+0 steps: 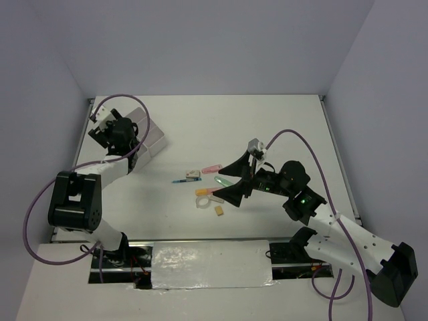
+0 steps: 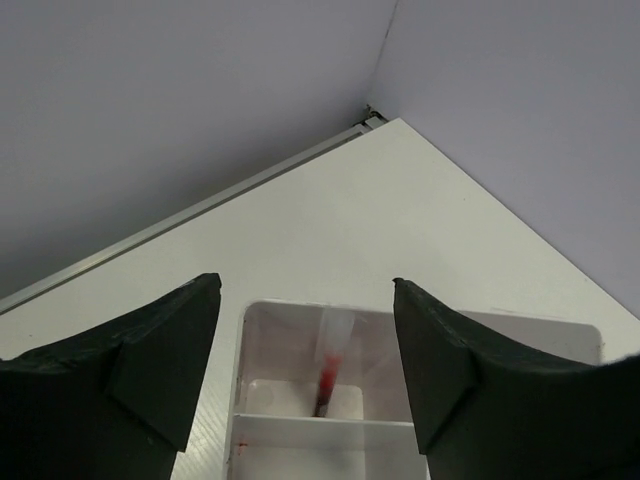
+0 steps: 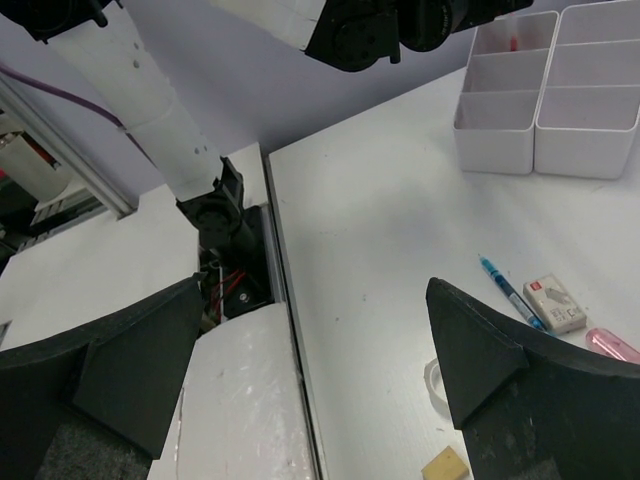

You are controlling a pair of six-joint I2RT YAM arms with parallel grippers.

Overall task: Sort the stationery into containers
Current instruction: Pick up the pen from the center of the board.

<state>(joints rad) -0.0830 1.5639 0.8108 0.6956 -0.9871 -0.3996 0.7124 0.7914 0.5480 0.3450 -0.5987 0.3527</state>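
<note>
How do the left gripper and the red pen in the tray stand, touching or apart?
Apart. The left wrist view shows the left gripper open above the tray, with clear gaps between the red pen and both fingers.

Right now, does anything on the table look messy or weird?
Nothing looks broken. A blue pen, tape, erasers and markers lie scattered in the middle, outside the trays. One red pen is in a tray.

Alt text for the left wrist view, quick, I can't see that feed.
The left gripper hangs open over the white containers, with a red pen in the compartment directly below its jaws. Beyond are the white table and the corner of the grey walls.
</note>
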